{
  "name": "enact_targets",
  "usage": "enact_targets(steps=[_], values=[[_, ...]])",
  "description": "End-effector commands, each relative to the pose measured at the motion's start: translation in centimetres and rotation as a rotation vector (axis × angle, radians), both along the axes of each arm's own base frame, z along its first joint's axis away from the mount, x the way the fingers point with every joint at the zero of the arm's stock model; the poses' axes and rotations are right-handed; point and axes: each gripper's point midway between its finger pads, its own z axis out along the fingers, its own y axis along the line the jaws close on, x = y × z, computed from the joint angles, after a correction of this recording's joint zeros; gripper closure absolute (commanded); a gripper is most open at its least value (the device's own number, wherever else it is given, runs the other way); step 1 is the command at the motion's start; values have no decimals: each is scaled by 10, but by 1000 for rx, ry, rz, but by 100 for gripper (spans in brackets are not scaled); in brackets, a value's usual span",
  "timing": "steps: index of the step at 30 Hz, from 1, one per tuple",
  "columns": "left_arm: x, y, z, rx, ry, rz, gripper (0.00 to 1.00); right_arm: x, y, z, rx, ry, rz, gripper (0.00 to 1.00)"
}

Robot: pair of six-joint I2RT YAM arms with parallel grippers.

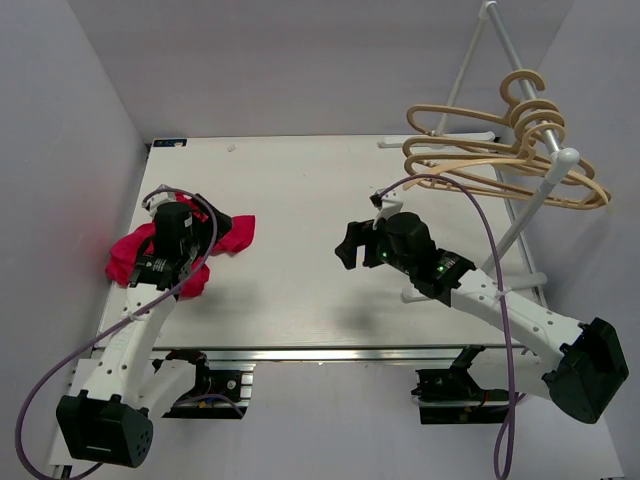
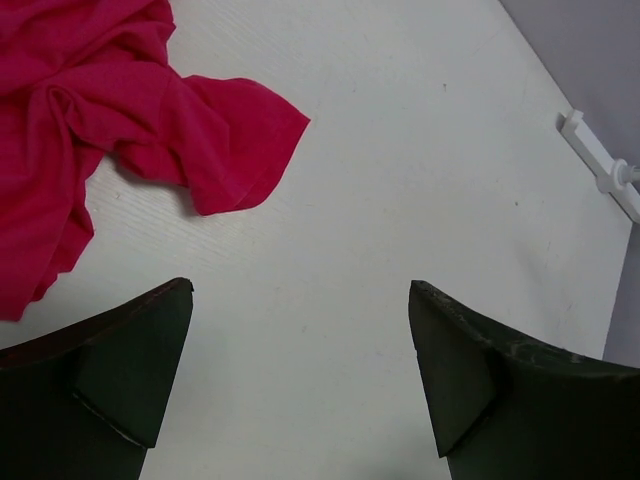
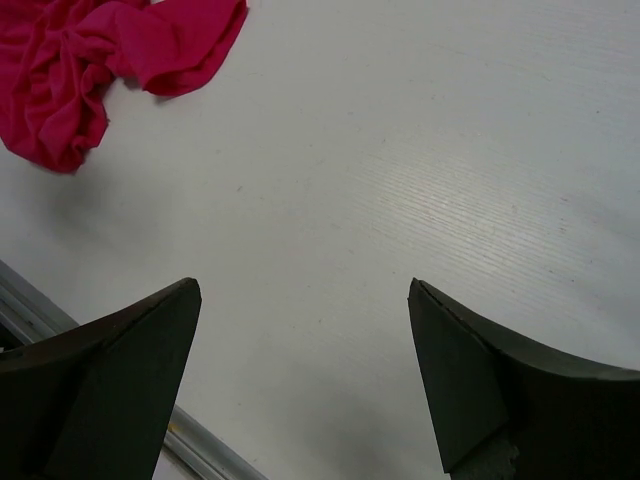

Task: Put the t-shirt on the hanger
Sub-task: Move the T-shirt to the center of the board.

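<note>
Left tool: jaws wide apart, nothing held. It is aimed at bare worktop just beside the t-shirt, whose nearest flap lies ahead of the left finger and outside the gap. Left arm: reaches forward from its base, with the wrist hanging over the t-shirt in the top view and hiding its middle. Right tool: jaws equally wide, nothing held. It sits over bare worktop well apart from the t-shirt, which shows only in the far corner of its wrist view. Right arm: stretched inward towards the t-shirt, elbow raised, wrist level. T-shirt: crumpled red heap, flat on the worktop, sleeves and neck not sorted; no label can be made out. Hangers: several alike, hooked on a white rack, far across the worktop from the t-shirt. None has been taken down, and which one is meant cannot be told. Step in hand, by judgement: the opening one, taking hold of the t-shirt; nothing of the task is yet done. Next move calls for the left tool to shift over the cloth, drop onto a fold and close. The right tool is free to fetch a hanger or take a second hold.
</note>
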Motion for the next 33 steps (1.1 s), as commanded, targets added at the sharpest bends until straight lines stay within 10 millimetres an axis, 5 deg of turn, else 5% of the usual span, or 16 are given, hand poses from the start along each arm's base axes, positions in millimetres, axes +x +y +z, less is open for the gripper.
enact_targets(steps=[1,6,13,19,20,26,29,30,33], values=[[-2,7,-8,17,48,40,2,4,-5,16,41,-40,-50,11],[1,14,-21,35,96,82,2,3,-8,17,63,-68,-60,11],[34,19,-49,91,183,105,2,10,-8,14,50,-77,-82,11],[71,56,-109,72,395,213,2,22,-27,5,-41,-86,-181,11],[74,74,-116,62,412,263,2,22,-28,4,-48,-89,-181,11],[95,78,-164,58,512,266,3,26,-36,-5,-99,-121,-199,11],[105,72,-173,34,537,232,34,29,-40,-9,-127,-121,-215,11],[108,69,-172,30,532,212,59,29,-40,-8,-131,-123,-213,11],[129,51,-149,61,444,123,93,30,-39,-4,-128,-133,-209,11]])
